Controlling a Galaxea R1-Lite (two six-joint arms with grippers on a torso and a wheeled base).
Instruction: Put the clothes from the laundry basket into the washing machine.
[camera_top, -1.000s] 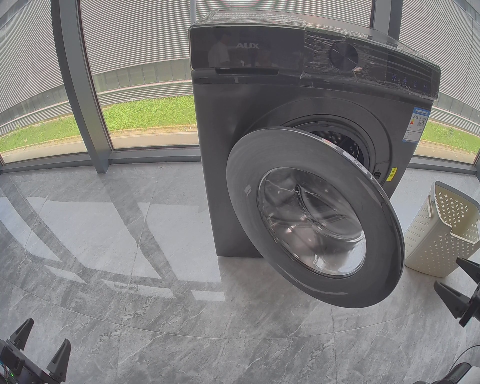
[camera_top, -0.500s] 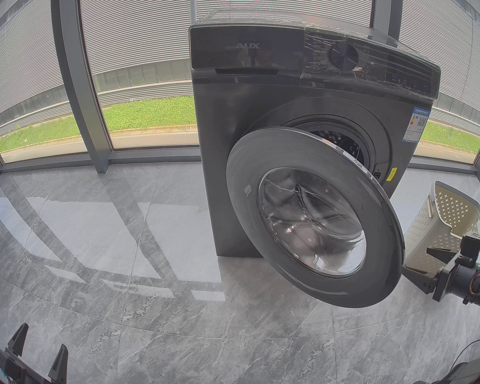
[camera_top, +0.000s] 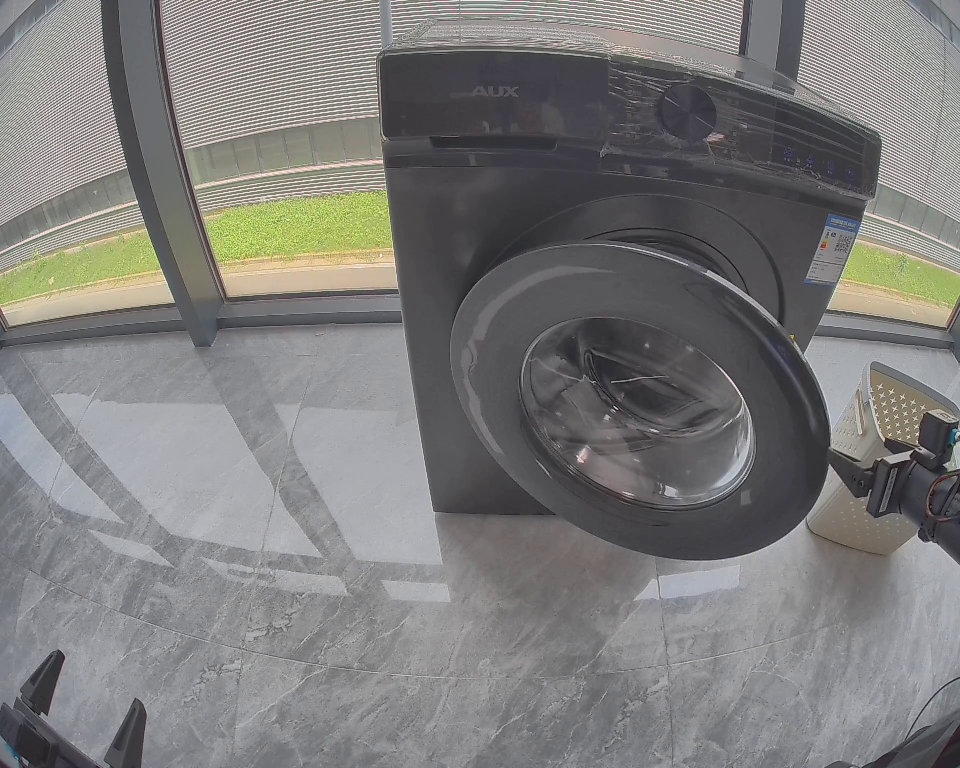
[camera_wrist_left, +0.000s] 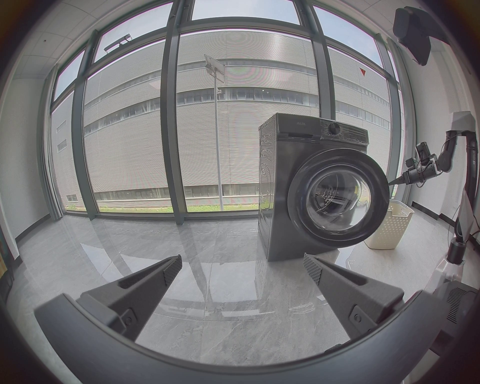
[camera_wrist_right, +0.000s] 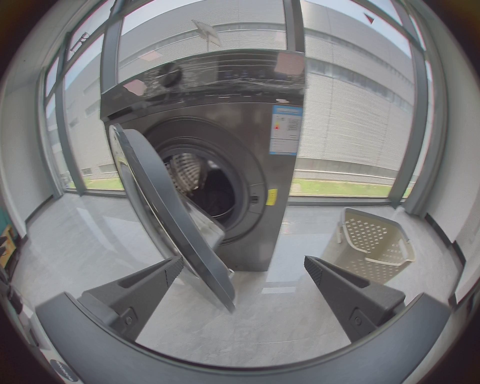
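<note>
From the head view, a dark grey front-loading washing machine fills the centre, its round glass-windowed door half open. At the right edge the right gripper sits at the door's rim, in front of the cream perforated plastic laundry basket. In the lower left corner is the left gripper.

The left wrist view shows the left gripper spread wide and holding nothing.

The right wrist view shows the right gripper likewise splayed and empty. Something dark sits in the drum, I can't tell what
</note>
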